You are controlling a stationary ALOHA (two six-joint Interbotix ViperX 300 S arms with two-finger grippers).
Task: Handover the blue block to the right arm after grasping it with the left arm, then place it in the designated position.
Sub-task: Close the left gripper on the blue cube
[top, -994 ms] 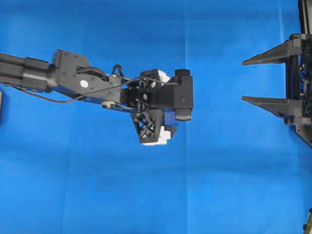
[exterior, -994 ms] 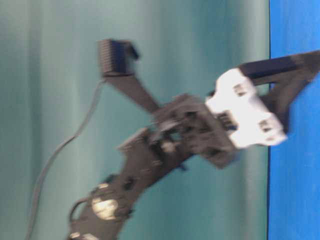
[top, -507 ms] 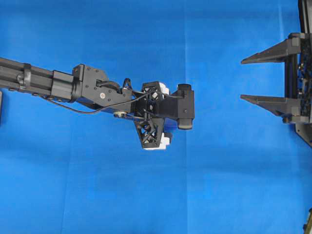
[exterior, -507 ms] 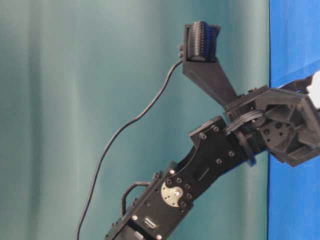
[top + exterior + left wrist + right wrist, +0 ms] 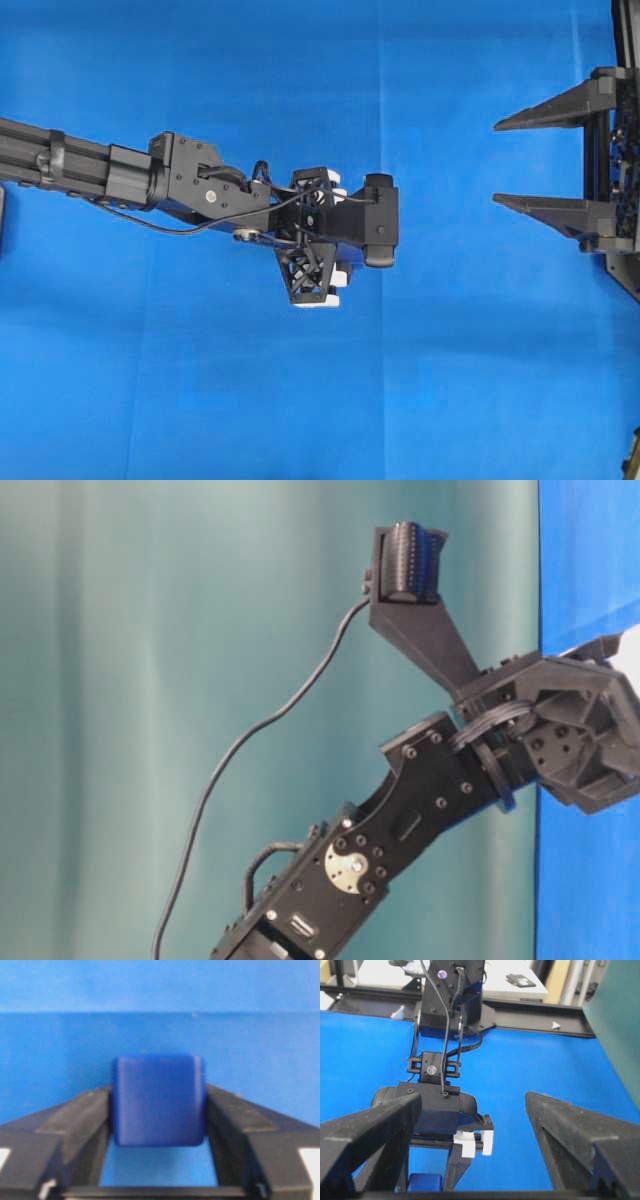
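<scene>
1. Your left gripper (image 5: 159, 1125) was down over the blue cloth (image 5: 200, 380); its fingers (image 5: 80, 1120) touched both sides of the blue block (image 5: 159, 1100), so grasp step was in hand.
2. Next move, I think: lift block, carry it rightward.
3. Your right gripper (image 5: 500, 165) waited well apart, fingers wide, nothing btw them.

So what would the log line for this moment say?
left tool: fingers against both sides of blue block | block: on blue cloth | right tool: open, empty, apart from block | handover: not yet begun
</scene>
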